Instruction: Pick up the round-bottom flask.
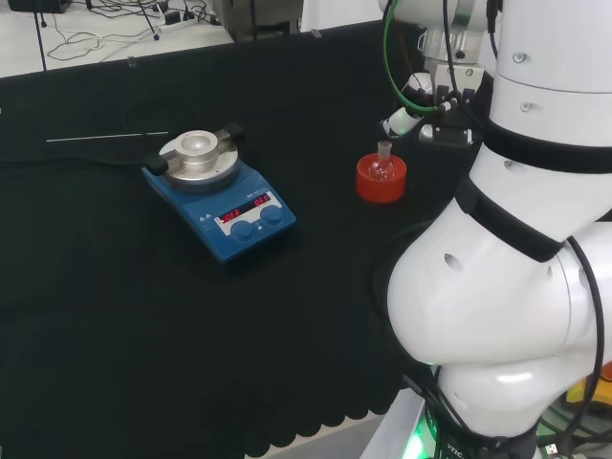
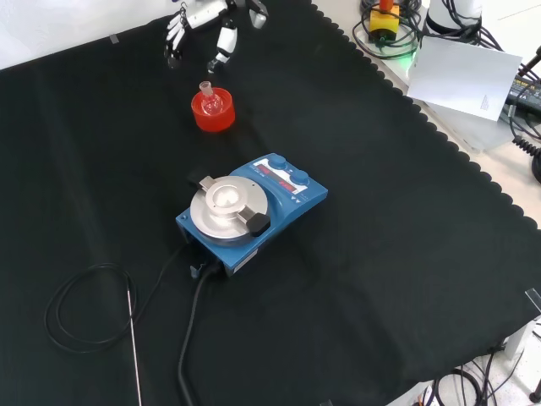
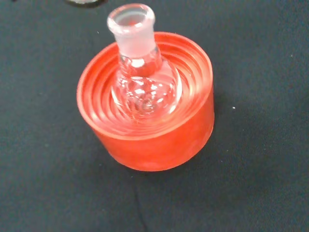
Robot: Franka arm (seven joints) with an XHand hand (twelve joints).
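Cloth: black fabric (image 2: 406, 254) covers the whole bench, with a scalloped hem along its near edge in the head view and along its right edge in the front view.
Flask: the clear round-bottom flask (image 3: 142, 84) sits upright in its stand, frosted neck up, nothing touching it.
Stand: a red ribbed ring (image 3: 149, 140), resting directly on the cloth; in the head view it lies right of the stirrer (image 1: 220, 196) and well apart from it.
Hand: the black and white hand (image 2: 199, 30) hangs above the cloth just beyond the flask in the front view, apart from it; its fingers point downward and look relaxed and spread, holding nothing, though that corner of the view is small enough that I say so with some caution.
Stirrer: a blue hotplate with a round metal top, near the middle of the cloth, its black cable (image 2: 190, 338) trailing toward the front edge.
Probe: a thin metal rod (image 2: 133, 347) with a looped black lead lies flat on the cloth, left of the cable in the front view.
Room: pale floor with loose cables (image 1: 105, 24) beyond the cloth's far edge in the head view; a white sheet (image 2: 465, 72) lies past the hem at upper right in the front view.
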